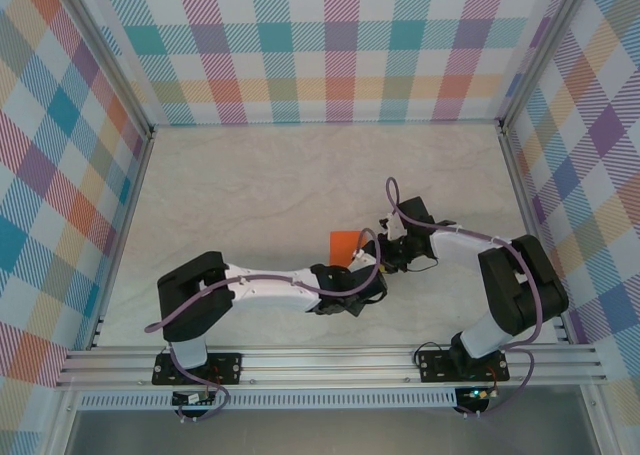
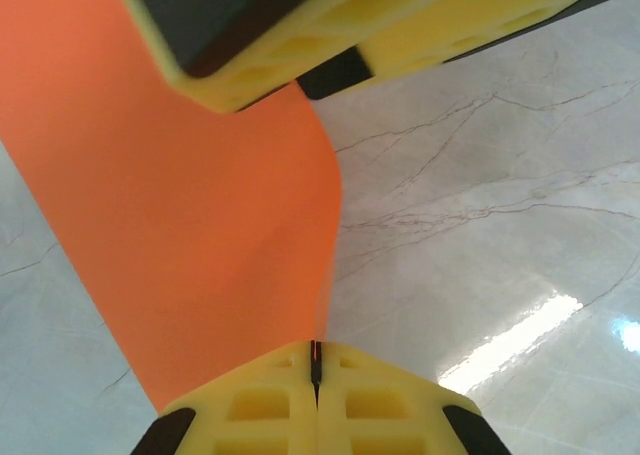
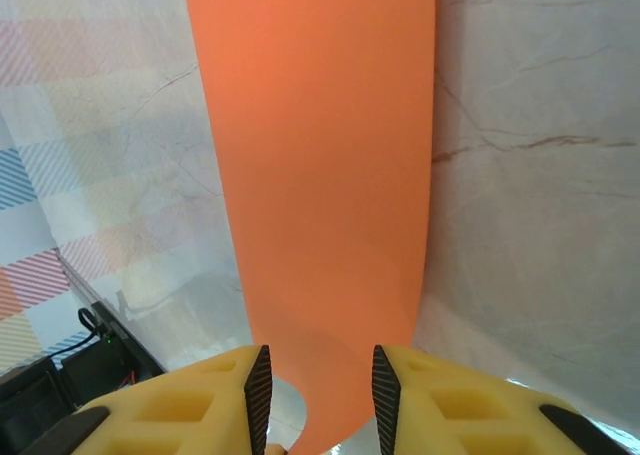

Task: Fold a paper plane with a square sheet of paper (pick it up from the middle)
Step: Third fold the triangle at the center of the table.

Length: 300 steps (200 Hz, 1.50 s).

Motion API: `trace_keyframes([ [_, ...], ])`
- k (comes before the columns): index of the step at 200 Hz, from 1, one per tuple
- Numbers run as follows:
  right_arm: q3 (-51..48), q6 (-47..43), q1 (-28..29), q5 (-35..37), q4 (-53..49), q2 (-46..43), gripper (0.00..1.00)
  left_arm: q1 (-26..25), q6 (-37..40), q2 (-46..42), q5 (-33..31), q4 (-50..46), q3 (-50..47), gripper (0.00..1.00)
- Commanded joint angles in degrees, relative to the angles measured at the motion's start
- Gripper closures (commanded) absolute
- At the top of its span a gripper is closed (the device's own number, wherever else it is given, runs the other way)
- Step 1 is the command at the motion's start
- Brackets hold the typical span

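Note:
The square sheet of paper (image 1: 345,245) is bright orange and sits at the table's middle, between the two wrists. In the left wrist view the sheet (image 2: 200,225) curves up off the marble, and my left gripper (image 2: 316,367) is shut on its right edge, yellow fingers pressed together. The right gripper's yellow fingers (image 2: 330,35) hang just above that sheet. In the right wrist view the sheet (image 3: 320,155) runs as a long strip between the fingers of my right gripper (image 3: 320,395), which is open, its ribbed pads standing apart on either side of the paper.
White marble tabletop (image 1: 300,175) lies all round, inside plaid walls (image 1: 330,45). A metal rail (image 1: 330,360) crosses the near edge at the arm bases. Both wrists crowd together near the centre (image 1: 375,265).

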Motion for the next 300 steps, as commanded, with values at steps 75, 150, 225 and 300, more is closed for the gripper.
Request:
trace_keyframes([
  [75,9.1,-2.6,0.5,4.4,-5.0,1.8,0.81,9.6,3.2,-8.6,20.8,10.5,-8.9,1.00],
  [150,20.4,-6.7,3.5,6.2,-10.3,16.4,0.83,15.6,4.8,-8.6,28.9,12.4,-10.2,1.00],
  [225,23.1,-8.6,4.5,12.5,-13.9,21.5,0.82,20.6,7.2,-7.3,32.8,11.7,-9.9,1.00],
  [300,24.9,-9.0,5.4,12.4,-15.4,21.5,0.80,23.2,11.0,-4.5,35.1,10.0,-8.2,1.00],
])
